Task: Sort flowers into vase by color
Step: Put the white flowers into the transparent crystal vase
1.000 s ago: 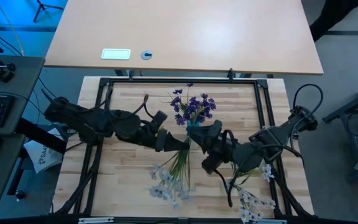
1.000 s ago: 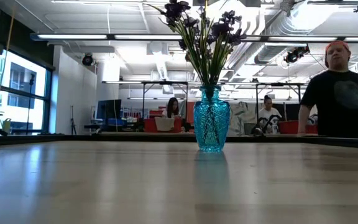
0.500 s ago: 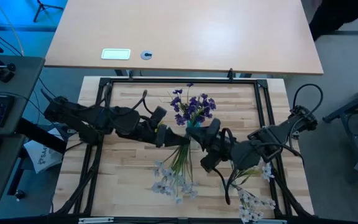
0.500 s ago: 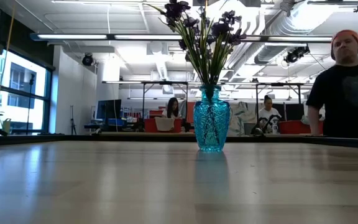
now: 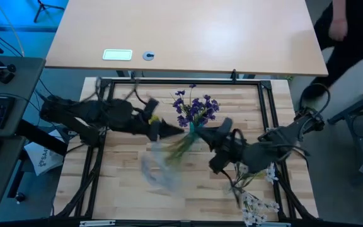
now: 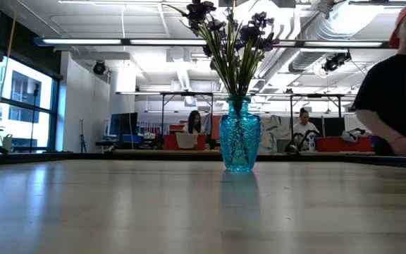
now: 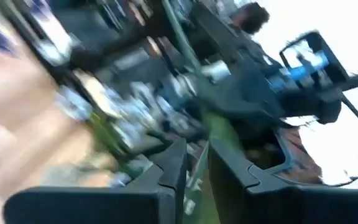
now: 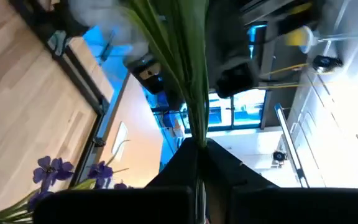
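obstacle — vase [image 5: 193,128] mid-table, arms crowd beside it; free — table [image 5: 131,198] front-left

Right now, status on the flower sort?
Right gripper shut on pale bunch's stems, beside vase. Left gripper close beside them. Purple flowers in vase. More pale flowers stand in clear vase.

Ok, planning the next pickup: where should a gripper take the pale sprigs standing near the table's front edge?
Probably by the green stems, from the side, jaws across them: the pale sprigs stand upright in a clear vase, blooms up.
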Controlling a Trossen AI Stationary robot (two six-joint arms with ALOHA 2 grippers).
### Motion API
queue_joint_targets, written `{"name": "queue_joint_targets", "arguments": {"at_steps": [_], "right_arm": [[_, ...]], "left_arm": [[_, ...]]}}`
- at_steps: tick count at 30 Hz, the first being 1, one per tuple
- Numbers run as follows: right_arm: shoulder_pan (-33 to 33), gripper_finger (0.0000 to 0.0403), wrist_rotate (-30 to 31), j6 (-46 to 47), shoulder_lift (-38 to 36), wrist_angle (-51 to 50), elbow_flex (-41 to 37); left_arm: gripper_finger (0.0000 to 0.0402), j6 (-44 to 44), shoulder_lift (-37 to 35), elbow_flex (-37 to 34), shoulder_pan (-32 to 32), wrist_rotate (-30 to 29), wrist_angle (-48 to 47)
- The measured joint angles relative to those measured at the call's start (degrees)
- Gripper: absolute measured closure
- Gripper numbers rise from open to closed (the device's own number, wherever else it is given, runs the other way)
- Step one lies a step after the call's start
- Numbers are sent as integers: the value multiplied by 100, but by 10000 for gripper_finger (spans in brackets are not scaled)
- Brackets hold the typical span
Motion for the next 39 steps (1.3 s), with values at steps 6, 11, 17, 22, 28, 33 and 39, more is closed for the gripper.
{"name": "queue_joint_targets", "arguments": {"at_steps": [6,11,17,22,28,33,39], "right_arm": [[228,402,247,1100,-533,-452,2],[398,402,297,3095,-1113,-1576,2],[835,402,70,6257,-1770,-3495,7],[1533,403,135,8937,-2111,-5396,7],[2821,403,981,10729,-2496,-5726,-792],[3680,403,1546,12894,-3012,-5462,-2617],[4036,403,2151,12946,-3115,-3708,-3926]], "left_arm": [[338,533,-535,-9,109,-887,-1260],[337,1054,-851,-9,-73,-1882,-2201],[337,1498,-818,-241,-502,-2476,-2525],[337,1502,-643,-1017,-900,-2711,-1818],[353,1508,-451,-2369,-1444,-2770,462],[372,1509,-289,-3261,-1762,-2942,2437],[396,1651,-182,-3526,-1845,-2974,3342]]}}
